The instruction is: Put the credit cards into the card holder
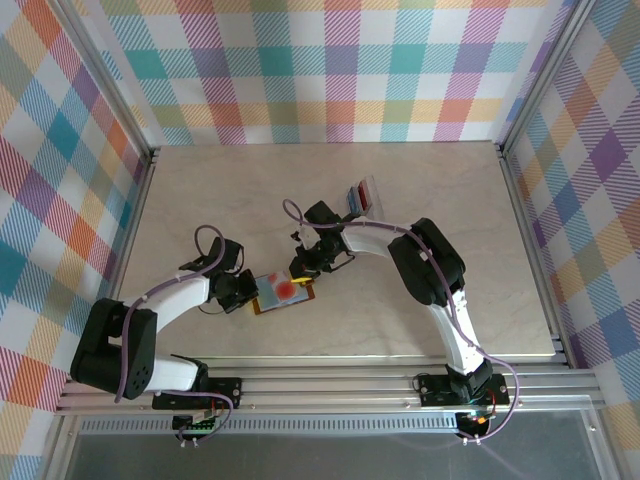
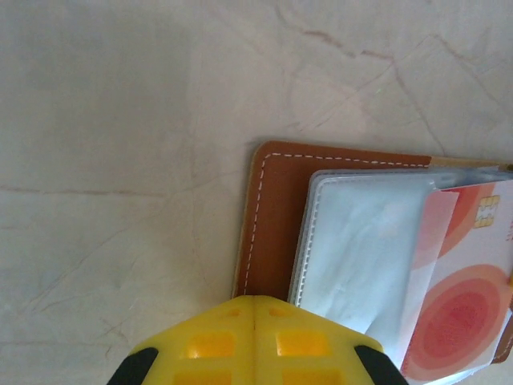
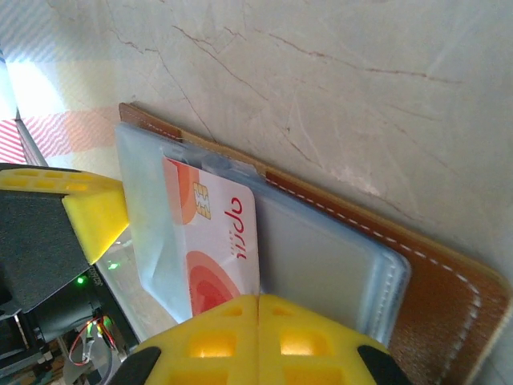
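The brown card holder [image 1: 258,307] lies open on the table between both arms, clear pockets [image 2: 361,241] up. A red-and-white credit card [image 1: 288,288] lies on it, its far end under a clear pocket flap [image 3: 148,208]. My right gripper [image 3: 258,297] is shut, and the card's [image 3: 220,241] long edge runs into the seam between its fingers. My left gripper [image 2: 255,298] is shut with nothing visible between its fingers, its tip at the holder's [image 2: 276,208] stitched left edge. From above, the left gripper [image 1: 243,290] sits at the holder's left end and the right gripper [image 1: 303,268] at its upper right.
A clear plastic tray [image 1: 362,197] holding more cards, red and blue, stands at the back, beyond the right arm. Aluminium frame rails [image 1: 320,385] and plaid walls close in the marble-patterned table [image 1: 200,190]. The left gripper's yellow finger [image 3: 92,212] shows at the left of the right wrist view.
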Controlling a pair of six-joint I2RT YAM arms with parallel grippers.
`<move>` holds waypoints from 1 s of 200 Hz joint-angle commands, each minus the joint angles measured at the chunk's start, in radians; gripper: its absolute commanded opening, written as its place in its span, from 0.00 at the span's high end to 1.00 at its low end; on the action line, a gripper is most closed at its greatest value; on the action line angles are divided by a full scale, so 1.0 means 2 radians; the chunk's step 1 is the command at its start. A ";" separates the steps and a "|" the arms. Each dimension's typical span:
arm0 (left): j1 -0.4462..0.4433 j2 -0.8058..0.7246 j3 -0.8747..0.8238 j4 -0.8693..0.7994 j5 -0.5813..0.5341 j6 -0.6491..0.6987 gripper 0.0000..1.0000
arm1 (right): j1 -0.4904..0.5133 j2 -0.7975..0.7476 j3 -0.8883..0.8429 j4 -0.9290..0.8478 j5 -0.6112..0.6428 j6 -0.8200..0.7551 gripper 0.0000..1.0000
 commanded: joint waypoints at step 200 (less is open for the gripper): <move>-0.040 0.040 -0.010 0.033 -0.003 -0.014 1.00 | 0.046 -0.022 -0.003 0.050 -0.004 0.029 1.00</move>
